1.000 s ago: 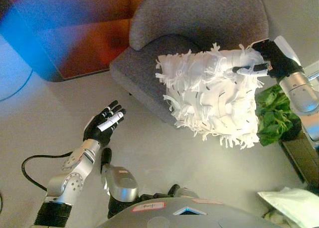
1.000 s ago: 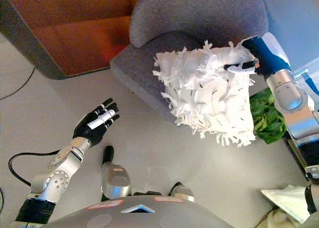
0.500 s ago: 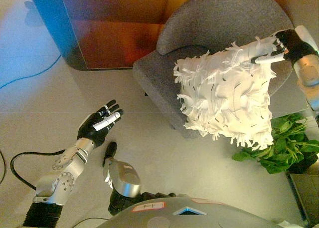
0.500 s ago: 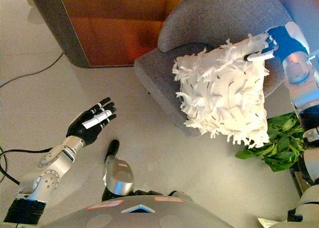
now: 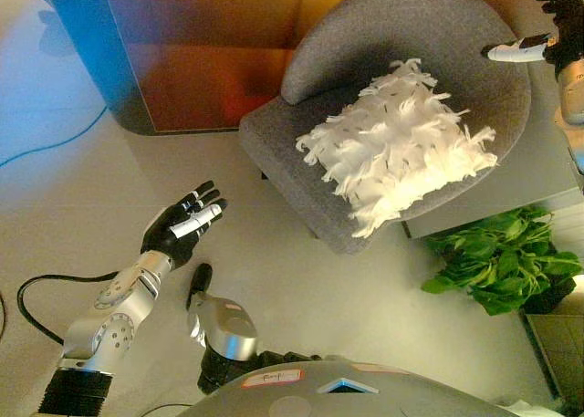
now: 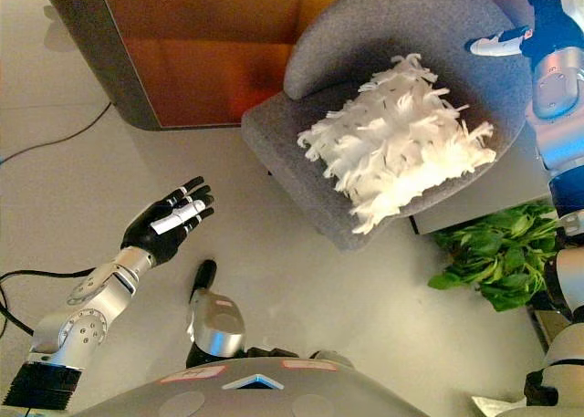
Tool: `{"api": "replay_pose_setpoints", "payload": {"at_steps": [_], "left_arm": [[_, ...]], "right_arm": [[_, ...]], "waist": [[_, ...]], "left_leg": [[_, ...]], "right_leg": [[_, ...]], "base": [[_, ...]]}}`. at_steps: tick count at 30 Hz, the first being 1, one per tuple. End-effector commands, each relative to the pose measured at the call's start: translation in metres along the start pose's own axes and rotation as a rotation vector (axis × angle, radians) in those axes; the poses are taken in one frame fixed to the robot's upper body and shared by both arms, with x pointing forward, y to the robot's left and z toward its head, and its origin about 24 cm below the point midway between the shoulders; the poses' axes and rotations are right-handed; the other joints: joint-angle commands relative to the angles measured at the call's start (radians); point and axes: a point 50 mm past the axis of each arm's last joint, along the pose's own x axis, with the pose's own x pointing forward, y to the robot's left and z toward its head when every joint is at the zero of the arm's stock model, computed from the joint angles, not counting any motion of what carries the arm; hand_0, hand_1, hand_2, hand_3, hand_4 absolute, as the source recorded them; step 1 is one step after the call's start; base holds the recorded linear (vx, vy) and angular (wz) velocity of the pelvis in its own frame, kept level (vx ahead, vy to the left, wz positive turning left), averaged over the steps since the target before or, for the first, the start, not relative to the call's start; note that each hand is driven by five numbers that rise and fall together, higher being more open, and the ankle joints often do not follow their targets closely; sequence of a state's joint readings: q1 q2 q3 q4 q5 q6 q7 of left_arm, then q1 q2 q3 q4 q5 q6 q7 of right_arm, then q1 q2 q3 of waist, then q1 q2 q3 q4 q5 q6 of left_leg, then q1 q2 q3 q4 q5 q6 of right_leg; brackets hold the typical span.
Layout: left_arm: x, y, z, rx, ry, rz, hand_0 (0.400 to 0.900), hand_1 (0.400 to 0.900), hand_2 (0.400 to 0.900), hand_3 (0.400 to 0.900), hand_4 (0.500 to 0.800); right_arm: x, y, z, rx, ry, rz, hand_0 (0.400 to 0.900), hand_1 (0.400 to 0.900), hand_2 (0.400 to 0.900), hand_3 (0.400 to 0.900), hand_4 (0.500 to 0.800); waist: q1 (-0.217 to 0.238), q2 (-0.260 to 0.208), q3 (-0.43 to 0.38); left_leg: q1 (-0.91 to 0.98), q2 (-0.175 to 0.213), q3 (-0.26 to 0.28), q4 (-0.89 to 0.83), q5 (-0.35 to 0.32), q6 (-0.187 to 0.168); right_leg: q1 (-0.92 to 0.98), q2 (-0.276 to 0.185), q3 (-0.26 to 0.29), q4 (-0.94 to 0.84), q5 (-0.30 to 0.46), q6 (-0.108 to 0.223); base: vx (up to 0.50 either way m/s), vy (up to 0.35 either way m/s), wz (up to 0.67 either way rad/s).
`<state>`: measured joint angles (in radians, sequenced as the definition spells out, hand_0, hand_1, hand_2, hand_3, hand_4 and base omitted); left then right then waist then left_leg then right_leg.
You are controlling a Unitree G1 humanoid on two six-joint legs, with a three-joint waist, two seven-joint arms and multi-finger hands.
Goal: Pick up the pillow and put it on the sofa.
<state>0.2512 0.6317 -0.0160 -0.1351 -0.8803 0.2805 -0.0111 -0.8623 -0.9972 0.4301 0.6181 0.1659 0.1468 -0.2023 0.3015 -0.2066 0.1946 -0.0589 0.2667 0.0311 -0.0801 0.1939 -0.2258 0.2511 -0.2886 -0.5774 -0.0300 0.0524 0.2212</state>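
The room before me is brightly and evenly lit, and the pale floor (image 6: 82,189) has a soft sheen. The white pillow (image 6: 397,143) is the brightest thing I see, nearly washed out, its fringe detail thin. It throws a faint shadow on the grey sofa (image 6: 365,43). The wooden cabinet (image 6: 210,43) glows warm orange. Lines bend slightly toward the edges.

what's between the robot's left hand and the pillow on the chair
Mostly bare floor, then the front edge of the grey chair seat on which the white fringed pillow lies. The open left hand hovers apart. Both views agree.
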Motion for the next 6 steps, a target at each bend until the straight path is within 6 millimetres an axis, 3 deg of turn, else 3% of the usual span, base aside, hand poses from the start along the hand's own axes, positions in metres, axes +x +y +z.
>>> {"api": "replay_pose_setpoints", "payload": {"at_steps": [1, 6], "left_arm": [[0.005, -0.044, 0.043, 0.011, -0.239, -0.221, 0.900, 0.900, 0.900, 0.900, 0.800], [0.007, -0.049, 0.047, 0.030, -0.325, -0.217, 0.900, 0.900, 0.900, 0.900, 0.800]], "right_arm": [[0.001, -0.053, 0.038, 0.132, -0.169, -0.251, 0.900, 0.900, 0.900, 0.900, 0.800], [-0.030, -0.013, 0.041, 0.296, -0.275, -0.175, 0.900, 0.900, 0.900, 0.900, 0.800]], "waist": [[-0.013, 0.023, -0.092], [-0.082, 0.045, -0.097]], "left_leg": [[0.145, -0.001, 0.064, -0.007, -0.152, 0.100], [0.154, -0.014, 0.089, -0.007, -0.159, 0.117]], "right_leg": [[-0.099, -0.061, 0.048, -0.034, 0.194, 0.039], [-0.132, -0.076, 0.092, -0.008, 0.212, 0.041]], "base": [[-0.08, 0.058, -0.16], [-0.10, 0.064, -0.20]]}}
